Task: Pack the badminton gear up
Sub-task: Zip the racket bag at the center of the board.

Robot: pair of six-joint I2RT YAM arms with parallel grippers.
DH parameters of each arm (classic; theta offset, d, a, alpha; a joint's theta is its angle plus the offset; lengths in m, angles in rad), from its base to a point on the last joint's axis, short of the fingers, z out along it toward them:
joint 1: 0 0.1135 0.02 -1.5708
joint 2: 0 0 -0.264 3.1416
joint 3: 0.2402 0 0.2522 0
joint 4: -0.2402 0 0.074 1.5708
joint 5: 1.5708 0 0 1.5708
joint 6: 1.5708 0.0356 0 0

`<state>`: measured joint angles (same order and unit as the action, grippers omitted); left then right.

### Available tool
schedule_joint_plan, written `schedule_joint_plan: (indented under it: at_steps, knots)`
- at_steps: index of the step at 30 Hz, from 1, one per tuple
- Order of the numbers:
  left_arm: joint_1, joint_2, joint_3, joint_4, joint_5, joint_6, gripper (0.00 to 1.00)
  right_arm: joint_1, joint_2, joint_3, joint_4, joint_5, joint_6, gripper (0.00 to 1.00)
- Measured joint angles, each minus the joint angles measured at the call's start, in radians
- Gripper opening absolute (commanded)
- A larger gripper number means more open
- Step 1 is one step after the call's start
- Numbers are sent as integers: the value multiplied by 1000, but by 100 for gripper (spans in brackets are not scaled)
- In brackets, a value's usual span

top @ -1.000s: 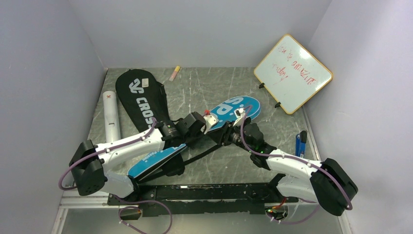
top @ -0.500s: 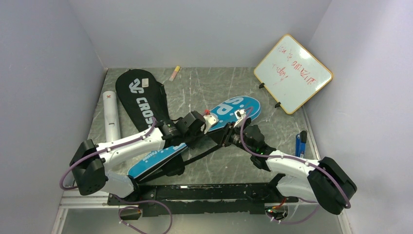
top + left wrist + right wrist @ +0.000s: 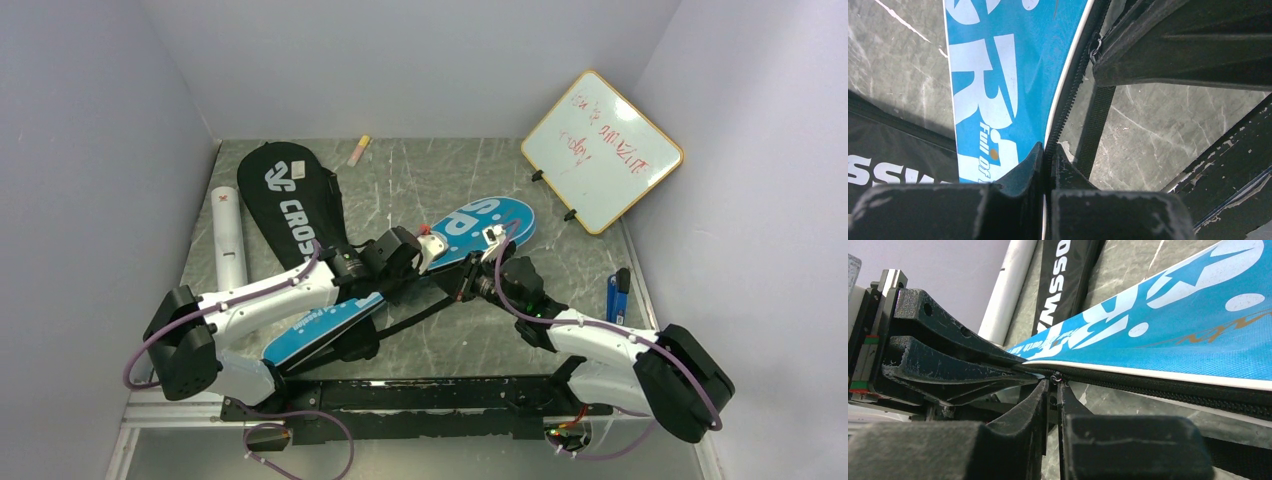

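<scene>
The blue "SPORT" racket cover (image 3: 482, 222) lies slantwise across the middle of the table, its narrow end (image 3: 320, 328) near the left arm's base. My left gripper (image 3: 420, 272) (image 3: 1048, 150) is shut on the cover's black zipper edge (image 3: 1073, 85). Right beside it, my right gripper (image 3: 458, 284) (image 3: 1053, 385) is shut on the small zipper pull (image 3: 1054, 376); the left gripper's fingers (image 3: 948, 355) show just left of it. The black "CROSSWAY" cover (image 3: 290, 200) lies flat at the back left, with the white cardboard tube (image 3: 228, 240) beside it.
A wood-framed whiteboard (image 3: 602, 150) leans in the back right corner. A small pink-yellow marker (image 3: 358, 150) lies at the back wall. A small blue object (image 3: 620, 292) rests by the right wall. A black strap (image 3: 1098, 125) trails under the blue cover.
The right gripper's jaws have closed onto the zipper pull. Both arms have stayed almost where they were, and the left gripper has kept its hold.
</scene>
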<state>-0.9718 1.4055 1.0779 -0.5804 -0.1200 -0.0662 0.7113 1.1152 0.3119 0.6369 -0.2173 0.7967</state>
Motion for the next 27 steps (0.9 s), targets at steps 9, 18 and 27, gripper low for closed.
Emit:
schedule_joint_plan:
  at_steps: [9, 18, 27]
  knots:
    - [2, 5, 0, -2, 9, 3, 5, -2, 22, 0, 1, -9, 21, 0]
    - [4, 33, 2, -35, 21, 5, 8, 58, 142, 2, 93, -46, 66, 0]
    - [6, 32, 6, -23, 14, 4, 73, 85, 192, 3, 141, -28, 113, 0]
